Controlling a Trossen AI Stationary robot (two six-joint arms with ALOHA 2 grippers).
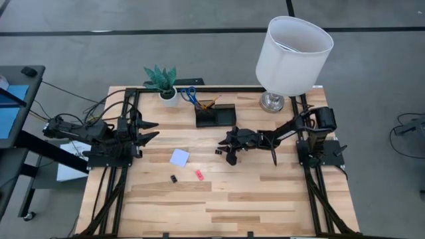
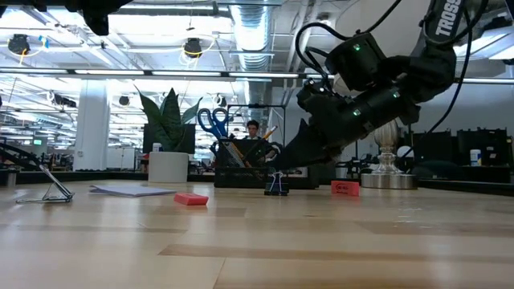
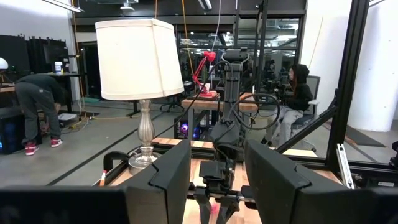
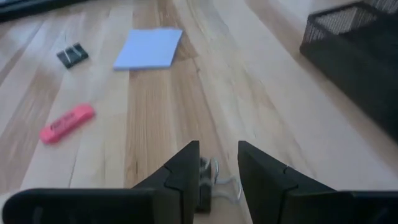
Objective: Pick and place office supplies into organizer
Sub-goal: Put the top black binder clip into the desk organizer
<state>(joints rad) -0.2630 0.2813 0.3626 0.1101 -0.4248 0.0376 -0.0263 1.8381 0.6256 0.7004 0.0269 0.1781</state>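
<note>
White letters reading "TROSS", cut off by the frame edge, run along the right arm's dark casing in the low view. No other writing can be read; the pink eraser point(image 4: 66, 122) carries darker print too small to make out.

The right claw point(image 4: 219, 163) is low over the table point(image 1: 265, 199), its two dark wedge-shaped fingers point(image 4: 186, 171) narrowed around a small black binder clip point(image 4: 208, 180) with wire handles. The clip stands on the wood in the low view, and I cannot tell whether the fingers press on it or only flank it. This claw sits just in front of the organizer point(image 1: 215, 116), a black mesh box with a taller cup section holding the blue-handled scissors point(image 1: 188, 94) and orange pens point(image 1: 210, 103), beside a low tray section.

The table is made of pale wooden planks with a visible grain. On it lie the flat, square lavender note pad point(image 1: 179, 157), a second black clip point(image 1: 173, 178) and the pink eraser, near one another and well apart from the organizer.

The left claw point(image 1: 151, 130) hangs at the table's left edge, its fingers partly apart and holding nothing.

A lamp point(image 1: 292, 50) with a white drum shade and a silvery turned base stands at the back right, and a white pot with a green plant point(image 1: 163, 83) at the back left.
</note>
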